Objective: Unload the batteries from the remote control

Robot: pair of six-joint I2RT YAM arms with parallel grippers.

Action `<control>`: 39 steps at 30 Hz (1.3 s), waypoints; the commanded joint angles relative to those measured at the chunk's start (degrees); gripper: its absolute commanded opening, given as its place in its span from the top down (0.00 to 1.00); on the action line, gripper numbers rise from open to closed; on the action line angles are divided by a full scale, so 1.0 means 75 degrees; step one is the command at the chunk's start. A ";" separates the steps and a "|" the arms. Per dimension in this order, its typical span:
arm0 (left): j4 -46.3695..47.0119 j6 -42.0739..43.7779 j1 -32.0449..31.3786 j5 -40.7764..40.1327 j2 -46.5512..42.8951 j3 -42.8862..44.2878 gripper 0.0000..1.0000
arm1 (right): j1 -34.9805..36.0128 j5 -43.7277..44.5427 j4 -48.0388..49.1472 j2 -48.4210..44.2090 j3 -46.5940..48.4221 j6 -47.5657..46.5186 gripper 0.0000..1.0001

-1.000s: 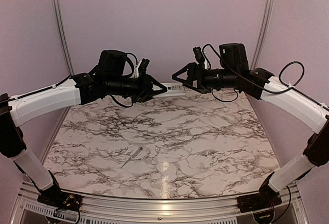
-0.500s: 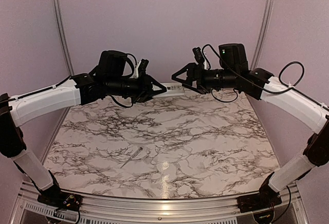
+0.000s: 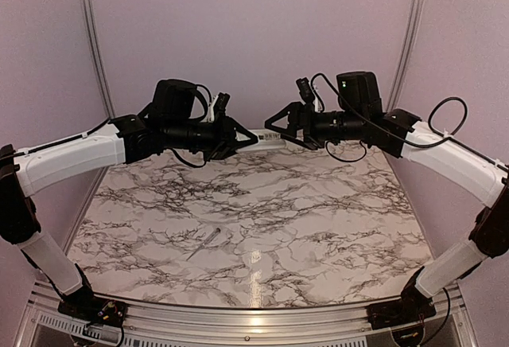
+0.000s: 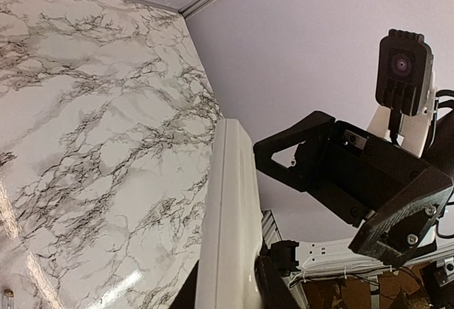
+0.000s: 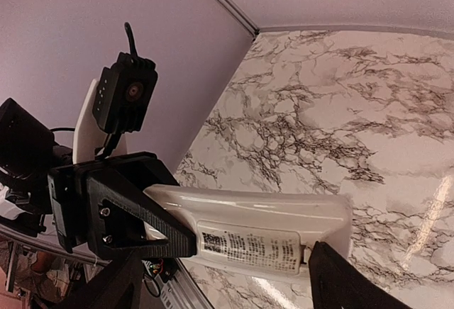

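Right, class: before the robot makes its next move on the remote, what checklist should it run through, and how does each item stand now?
1. Remote control clamped in the left claw, held above the table: ok.
2. Right claw open: ok.
3. Right claw positioned at the remote's free end: ok.
4. Right claw touching the remote: cannot tell.
5. Batteries in sight: not ok, none shows.
6. Thin grey stick lying on the marble table, away from both claws: ok.
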 commanded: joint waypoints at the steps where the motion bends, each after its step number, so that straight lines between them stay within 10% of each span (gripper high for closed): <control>1: 0.0468 -0.0037 -0.0034 0.0050 -0.0112 -0.0040 1.00 | 0.0076 -0.0072 0.0124 -0.0017 -0.0040 0.0055 0.21; 39: 0.2609 0.0625 -0.0037 0.2439 -0.0532 -0.0374 1.00 | -0.0019 -0.1619 0.2307 -0.0446 -0.1466 0.1356 0.19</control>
